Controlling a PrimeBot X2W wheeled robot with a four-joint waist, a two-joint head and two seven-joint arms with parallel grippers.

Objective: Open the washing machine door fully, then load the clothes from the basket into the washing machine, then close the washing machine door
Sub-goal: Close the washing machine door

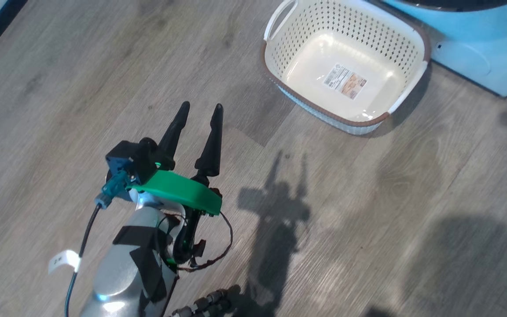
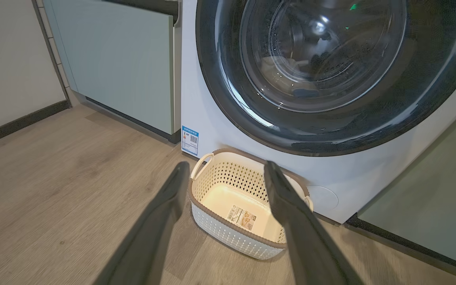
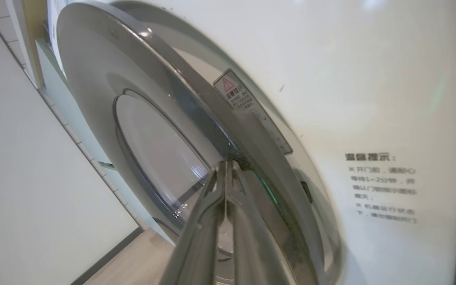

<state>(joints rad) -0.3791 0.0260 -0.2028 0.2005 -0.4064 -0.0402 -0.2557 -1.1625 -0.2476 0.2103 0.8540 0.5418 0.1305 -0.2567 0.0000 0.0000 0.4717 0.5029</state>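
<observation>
The basket (image 1: 324, 39) stands empty on the floor in front of the washing machine (image 1: 478, 48), its label showing inside. My left gripper (image 1: 200, 107) hovers open over the floor, short of the basket (image 2: 232, 237), with nothing between its fingers (image 2: 172, 190). The washing machine door (image 2: 228, 79) lies against the machine front (image 2: 208, 118). Through its glass, pale clothes (image 2: 279, 65) and a small blue piece show dimly in the drum. My right gripper (image 3: 226, 163) is shut, its tips at the door's rim (image 3: 93, 79) beside the white front (image 3: 370, 79).
Pale green cabinets (image 2: 125, 67) flank the machine on both sides. A dark skirting board (image 2: 18, 122) runs along the wall at the left. Wooden floor (image 1: 368, 220) stretches open between me and the basket.
</observation>
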